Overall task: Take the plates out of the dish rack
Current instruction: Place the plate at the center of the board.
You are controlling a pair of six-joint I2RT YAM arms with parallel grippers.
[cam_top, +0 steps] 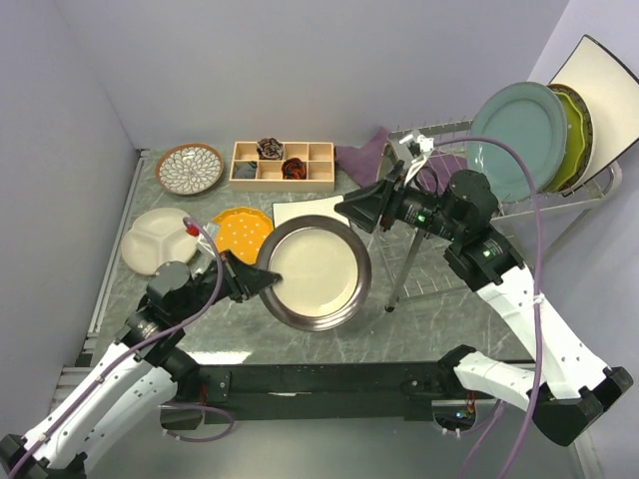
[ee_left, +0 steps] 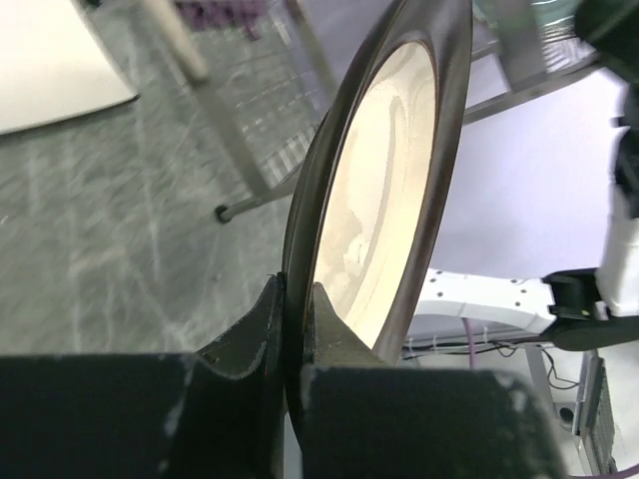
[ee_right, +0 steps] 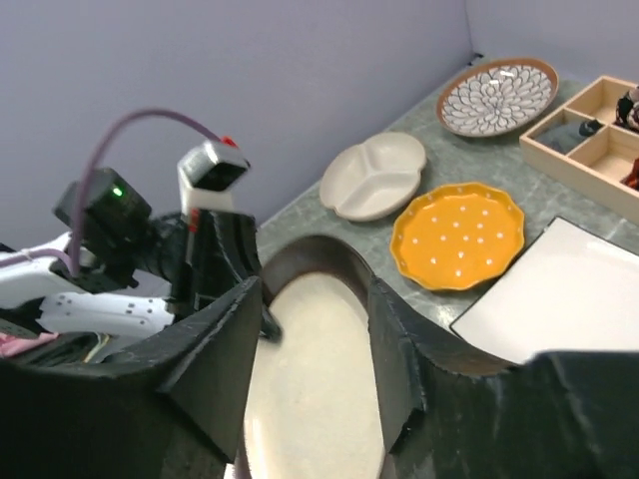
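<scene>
A cream plate with a dark rim [cam_top: 318, 271] hangs tilted above the table's middle. My left gripper [cam_top: 262, 282] is shut on its left rim; in the left wrist view both fingers [ee_left: 297, 299] pinch the plate [ee_left: 384, 190] edge-on. At the plate's upper right edge my right gripper [cam_top: 361, 210] stands open. Its fingers [ee_right: 315, 329] are spread apart over the plate [ee_right: 315, 399] without pinching it. The dish rack [cam_top: 589, 190] at the right holds a teal plate [cam_top: 517, 140], a yellow-green plate [cam_top: 576, 140] and a white square plate [cam_top: 604, 95].
On the table lie a petal-patterned plate [cam_top: 190, 168], a cream divided plate [cam_top: 160, 239], an orange scalloped plate [cam_top: 242, 232] and a white square plate [cam_top: 298, 212]. A wooden compartment tray [cam_top: 283, 164] and a purple cloth [cam_top: 364, 155] sit at the back. A rack leg [cam_top: 404, 269] stands beside the held plate.
</scene>
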